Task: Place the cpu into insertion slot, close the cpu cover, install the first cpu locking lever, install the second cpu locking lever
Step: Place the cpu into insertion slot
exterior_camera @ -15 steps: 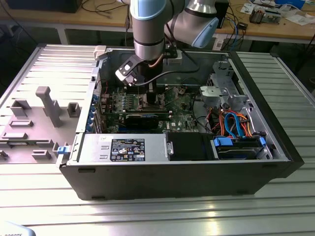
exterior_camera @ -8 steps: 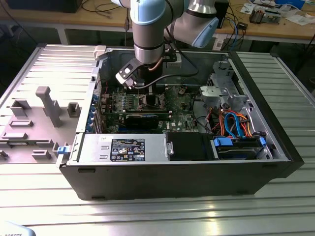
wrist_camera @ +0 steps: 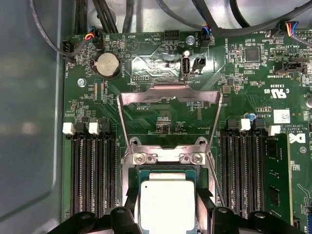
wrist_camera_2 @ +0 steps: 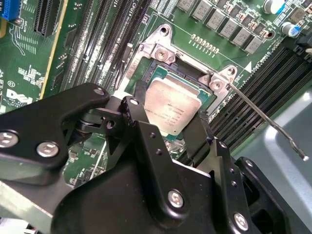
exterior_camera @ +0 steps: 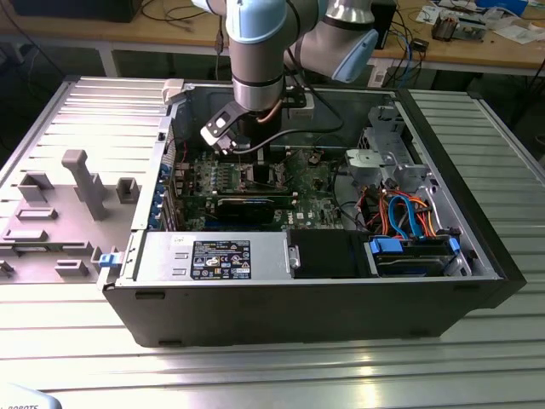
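The cpu lies in the insertion slot — memory slots either side, cpu cover lifted off it.

cpu in insertion slot | pincer right over cpu | lever alongside

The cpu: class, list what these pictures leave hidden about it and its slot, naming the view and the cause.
1. First wrist view: one side of the cpu runs off the picture's edge.
2. Second wrist view: the gripper covers part of the cpu and of the insertion slot.
3. Exterior view: the arm stands in front of both.
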{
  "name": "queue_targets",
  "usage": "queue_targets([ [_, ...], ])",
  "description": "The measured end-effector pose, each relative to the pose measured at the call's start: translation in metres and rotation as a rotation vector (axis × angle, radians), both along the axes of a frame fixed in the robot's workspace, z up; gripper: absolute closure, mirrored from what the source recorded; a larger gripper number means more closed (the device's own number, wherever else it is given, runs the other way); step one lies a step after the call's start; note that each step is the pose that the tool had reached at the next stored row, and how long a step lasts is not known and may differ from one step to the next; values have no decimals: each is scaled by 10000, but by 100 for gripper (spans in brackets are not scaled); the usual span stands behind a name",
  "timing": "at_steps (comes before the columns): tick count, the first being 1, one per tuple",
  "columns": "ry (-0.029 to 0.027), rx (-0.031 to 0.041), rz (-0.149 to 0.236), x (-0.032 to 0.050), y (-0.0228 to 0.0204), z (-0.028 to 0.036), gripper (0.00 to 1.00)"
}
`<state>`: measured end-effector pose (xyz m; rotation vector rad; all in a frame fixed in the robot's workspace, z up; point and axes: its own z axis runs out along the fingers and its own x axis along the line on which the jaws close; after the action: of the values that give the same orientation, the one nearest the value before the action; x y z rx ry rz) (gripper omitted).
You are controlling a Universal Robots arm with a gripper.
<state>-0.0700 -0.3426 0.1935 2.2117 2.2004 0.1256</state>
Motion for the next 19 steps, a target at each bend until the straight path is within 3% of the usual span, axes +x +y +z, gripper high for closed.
queue_targets([
  [7,4,-1,-1,-3,-3,-7,45],
  [9,-7,6,-1,1,2,-15,44],
  [10,-4,7,-1,1,1,-16,39],
  [14,-1,3,-1,0,0,-17,39],
  [17,-15,32,-1,4,7,46,39],
  [19,-9,13,-1,2,3,69,39],
])
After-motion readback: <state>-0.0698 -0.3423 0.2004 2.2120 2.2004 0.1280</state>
